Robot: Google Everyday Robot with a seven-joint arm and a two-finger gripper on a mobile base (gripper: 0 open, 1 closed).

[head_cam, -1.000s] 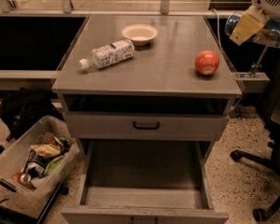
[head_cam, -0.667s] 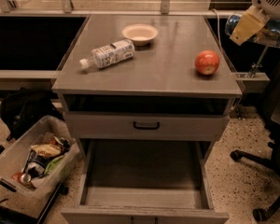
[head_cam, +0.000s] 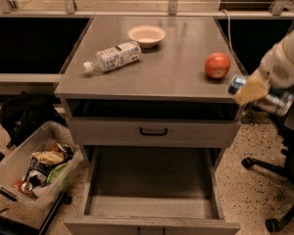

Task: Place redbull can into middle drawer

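Observation:
My gripper (head_cam: 251, 90) comes in from the right edge and is shut on the redbull can (head_cam: 278, 102), a blue and silver can held lying sideways. It hangs just off the cabinet's front right corner, about level with the cabinet top (head_cam: 161, 75). The middle drawer (head_cam: 152, 177) is pulled open low in the view, a wide grey tray with a bare floor. It lies below and to the left of the can. Above it is a shut drawer front with a black handle (head_cam: 153, 131).
On the cabinet top lie a clear plastic bottle (head_cam: 112, 57) on its side, a white bowl (head_cam: 146, 35) and a red apple (head_cam: 217, 65). A plastic bin of trash (head_cam: 32, 168) and a black bag (head_cam: 24, 114) stand at the left. An office chair base (head_cam: 272, 192) is at the right.
My gripper with the can has come down and forward, from beside the cabinet's back right to its front right corner. The view has not shifted.

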